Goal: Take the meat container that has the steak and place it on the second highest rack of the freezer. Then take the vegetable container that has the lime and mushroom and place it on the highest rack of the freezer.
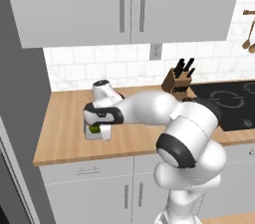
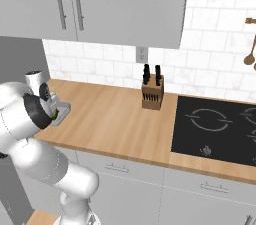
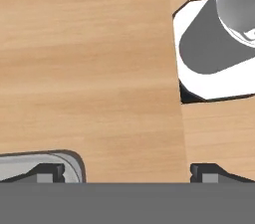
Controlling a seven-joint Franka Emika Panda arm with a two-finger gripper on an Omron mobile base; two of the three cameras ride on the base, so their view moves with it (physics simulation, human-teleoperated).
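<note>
The tool (image 1: 97, 129) hung low over the wooden tabletop (image 1: 64, 128), jaws spread apart. The pale grey shallow vegetable container (image 1: 96, 134) sat right under it, rim at the tool's left fingertip (image 3: 47, 172), not yet gripped. A round dark-green lime (image 1: 94, 129) lay inside; mushroom hidden.

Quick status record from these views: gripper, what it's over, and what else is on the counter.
gripper: low over the wooden counter, jaws apart
container: pale tray at the gripper, something green inside; one rim corner beside a fingertip in the hand view; grasp not confirmed
knife block: upright near the backsplash
cooktop: black, right end of the counter
</note>
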